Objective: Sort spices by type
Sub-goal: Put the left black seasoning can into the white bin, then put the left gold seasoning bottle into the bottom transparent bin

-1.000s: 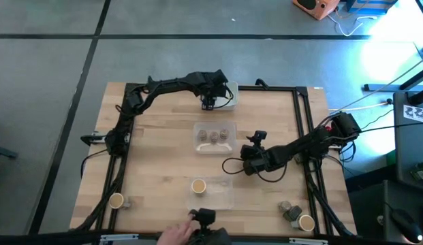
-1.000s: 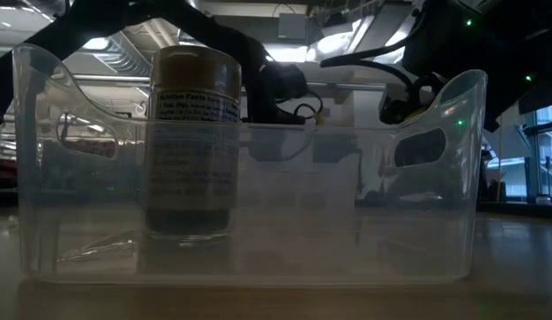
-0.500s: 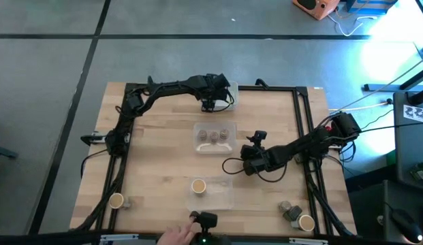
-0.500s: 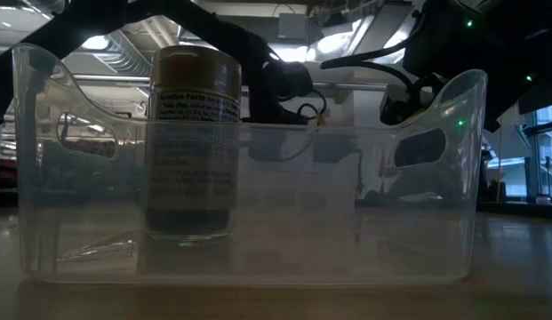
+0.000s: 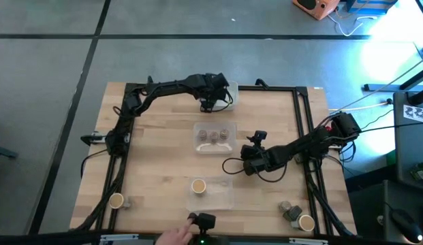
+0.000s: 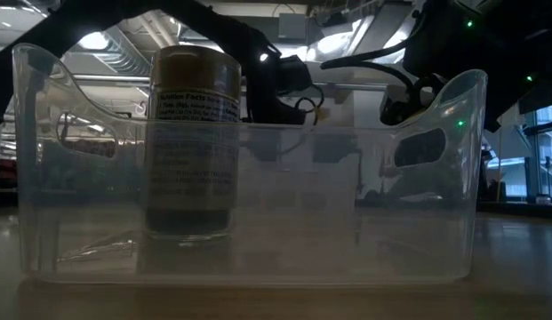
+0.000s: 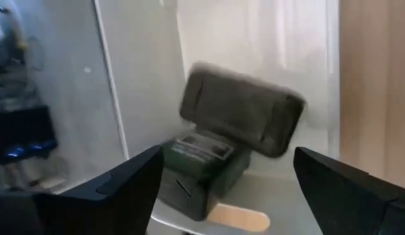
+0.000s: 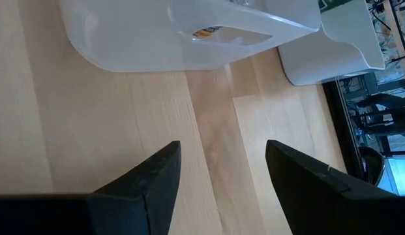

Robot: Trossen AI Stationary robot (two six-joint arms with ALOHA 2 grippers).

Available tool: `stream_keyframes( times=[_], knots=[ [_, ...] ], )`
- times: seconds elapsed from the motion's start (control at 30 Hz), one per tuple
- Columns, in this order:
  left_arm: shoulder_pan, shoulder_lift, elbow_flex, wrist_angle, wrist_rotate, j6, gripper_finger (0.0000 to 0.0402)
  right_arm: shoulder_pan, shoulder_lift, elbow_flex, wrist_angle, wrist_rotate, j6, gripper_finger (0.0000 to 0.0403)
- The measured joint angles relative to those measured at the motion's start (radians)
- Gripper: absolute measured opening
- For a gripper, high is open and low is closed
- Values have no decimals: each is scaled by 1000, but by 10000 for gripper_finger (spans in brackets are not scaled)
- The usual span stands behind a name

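Left gripper (image 5: 208, 105), fingers apart, hovers over my white tray (image 5: 229, 93) at the table's far edge — inside lie two dark blocky spice containers (image 7: 238, 117), one tilted on the other. Right gripper (image 5: 249, 155), jaws parted and empty, waits mid-table. Labelled tan-lidded jar (image 6: 193, 142) — print unreadable — stands in the clear tray (image 6: 436, 231).

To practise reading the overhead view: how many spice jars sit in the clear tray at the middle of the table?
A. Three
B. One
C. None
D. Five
A: the high view shows three small round jars side by side in the middle clear tray, while the nearer tray holds a single tan-topped jar.
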Motion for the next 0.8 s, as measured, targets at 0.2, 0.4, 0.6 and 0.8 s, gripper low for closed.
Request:
stream_keyframes(
  times=[0.2, 0.4, 0.6, 0.8],
  knots=[
    [25, -5, 0, -13, 82, -11, 324, 0, 0, 0, 0, -4, 0, 225],
    [4, -57, 0, -44, 82, -13, 324, 0, 0, 0, -1, -3, 0, 225],
    [-66, -180, 0, -104, 86, -135, 324, 0, 0, 0, 0, -6, 2, 225],
    [-168, -310, 0, -270, 129, -332, 324, 0, 0, 0, -7, -72, 9, 225]
  ],
)
